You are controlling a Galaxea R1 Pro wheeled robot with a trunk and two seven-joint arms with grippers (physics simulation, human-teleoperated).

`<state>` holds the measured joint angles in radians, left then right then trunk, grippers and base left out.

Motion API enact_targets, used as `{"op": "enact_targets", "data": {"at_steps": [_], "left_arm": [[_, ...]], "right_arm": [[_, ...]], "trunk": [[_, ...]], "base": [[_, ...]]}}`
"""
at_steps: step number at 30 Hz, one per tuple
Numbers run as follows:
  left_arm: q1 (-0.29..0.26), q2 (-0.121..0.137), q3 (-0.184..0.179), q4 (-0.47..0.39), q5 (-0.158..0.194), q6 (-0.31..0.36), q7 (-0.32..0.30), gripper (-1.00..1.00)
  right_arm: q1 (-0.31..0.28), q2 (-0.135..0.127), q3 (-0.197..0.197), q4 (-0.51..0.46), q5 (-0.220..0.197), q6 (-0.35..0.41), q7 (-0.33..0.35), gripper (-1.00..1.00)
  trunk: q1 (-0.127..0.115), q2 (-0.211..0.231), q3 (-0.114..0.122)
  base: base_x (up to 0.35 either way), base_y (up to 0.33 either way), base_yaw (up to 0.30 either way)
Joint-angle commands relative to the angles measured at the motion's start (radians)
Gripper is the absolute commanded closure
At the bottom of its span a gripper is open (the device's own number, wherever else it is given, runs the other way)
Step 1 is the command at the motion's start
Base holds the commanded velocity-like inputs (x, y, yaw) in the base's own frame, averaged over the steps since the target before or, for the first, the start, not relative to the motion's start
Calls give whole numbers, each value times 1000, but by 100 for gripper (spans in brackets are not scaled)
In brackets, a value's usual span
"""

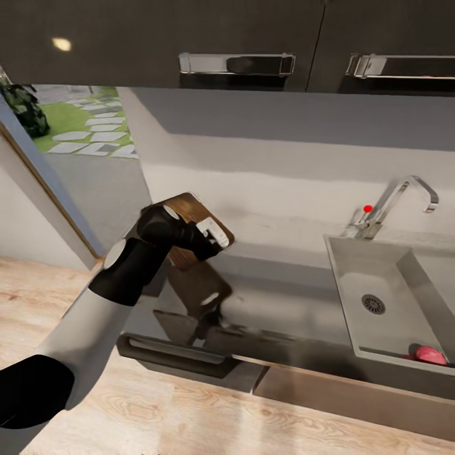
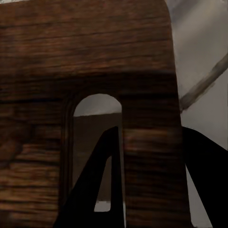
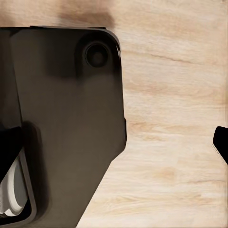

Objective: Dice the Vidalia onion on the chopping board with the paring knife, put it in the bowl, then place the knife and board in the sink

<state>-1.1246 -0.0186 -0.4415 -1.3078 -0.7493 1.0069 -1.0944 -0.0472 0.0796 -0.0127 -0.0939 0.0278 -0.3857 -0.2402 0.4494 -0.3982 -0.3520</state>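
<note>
The left tool point(image 1: 212, 237) gripped the chopping board point(image 1: 189, 212) by its slot, best kept level above the table point(image 1: 278, 303).

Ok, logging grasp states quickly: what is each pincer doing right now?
Left pincer: closed on the chopping board, held up off the countertop.
Right pincer: open and empty; two dark fingertips show wide apart above the wooden floor.
</note>
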Motion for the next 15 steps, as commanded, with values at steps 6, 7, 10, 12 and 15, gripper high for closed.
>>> {"op": "enact_targets", "data": {"at_steps": [6,7,10,12,15], "left_arm": [[-1,-28,61,10,-12,2,4,100],[1,-33,69,15,-12,2,12,100],[4,-39,75,21,-7,2,24,100],[4,-44,76,23,-5,2,25,100],[5,-49,76,32,-4,2,26,100]], "right_arm": [[0,0,-1,0,3,-3,-4,-100],[0,0,-1,0,3,-3,-4,-100],[0,0,-1,0,3,-3,-4,-100],[0,0,-1,0,3,-2,-4,-100],[0,0,-1,0,3,-2,-4,-100]], "trunk": [[1,-2,5],[1,-2,6],[1,-2,10],[1,-2,12],[1,-2,16]], "base": [[0,-65,222],[0,-20,222],[0,-7,222],[0,-3,221],[0,-1,218]]}}
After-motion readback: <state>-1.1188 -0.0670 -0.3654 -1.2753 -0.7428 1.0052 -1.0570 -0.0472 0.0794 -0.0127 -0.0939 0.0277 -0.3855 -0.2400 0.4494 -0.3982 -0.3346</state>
